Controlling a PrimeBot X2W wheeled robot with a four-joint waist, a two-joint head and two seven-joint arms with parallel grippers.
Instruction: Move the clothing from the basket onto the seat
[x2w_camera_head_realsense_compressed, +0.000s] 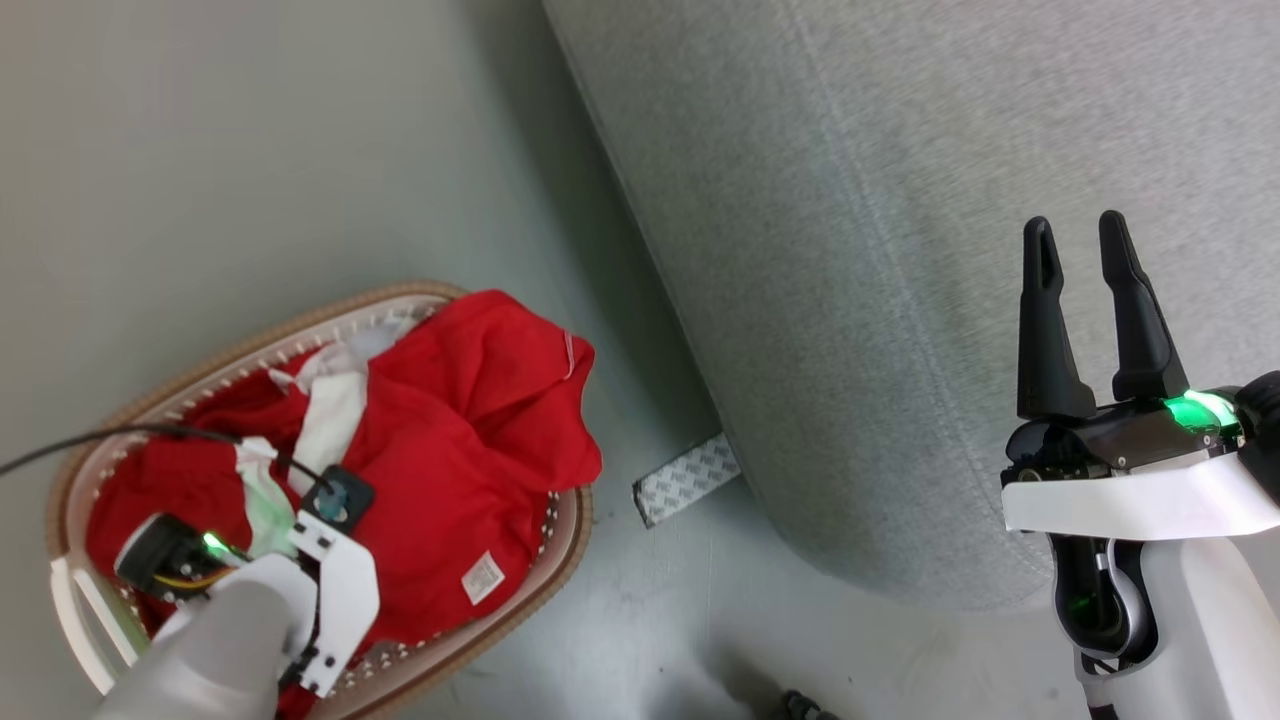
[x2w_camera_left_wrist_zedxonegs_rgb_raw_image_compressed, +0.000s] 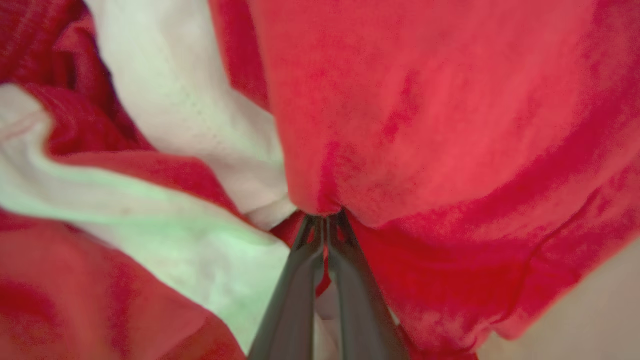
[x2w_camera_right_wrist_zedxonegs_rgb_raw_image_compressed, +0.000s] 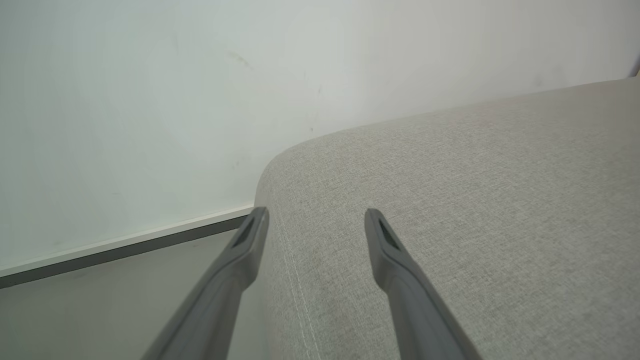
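floor (x2w_camera_head_realsense_compressed: 200, 150) pale grey-green, smooth, faint scuffs. wall (x2w_camera_right_wrist_zedxonegs_rgb_raw_image_compressed: 150, 100) plain white, a few light marks. white skirting (x2w_camera_right_wrist_zedxonegs_rgb_raw_image_compressed: 125, 245) with dark grey lower edge. small grey-white patterned strip (x2w_camera_head_realsense_compressed: 686, 478) lying on floor.

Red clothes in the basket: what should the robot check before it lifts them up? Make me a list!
1. The left claw is shut on the clothing: ok.
2. The pinch holds enough fabric: cannot tell, only a small fold shows pinched.
3. The clothing is out of the basket: not ok, it lies inside, one part draped over the rim.
4. The right claw is open and holds nothing: ok.
5. The seat has bare room: ok.
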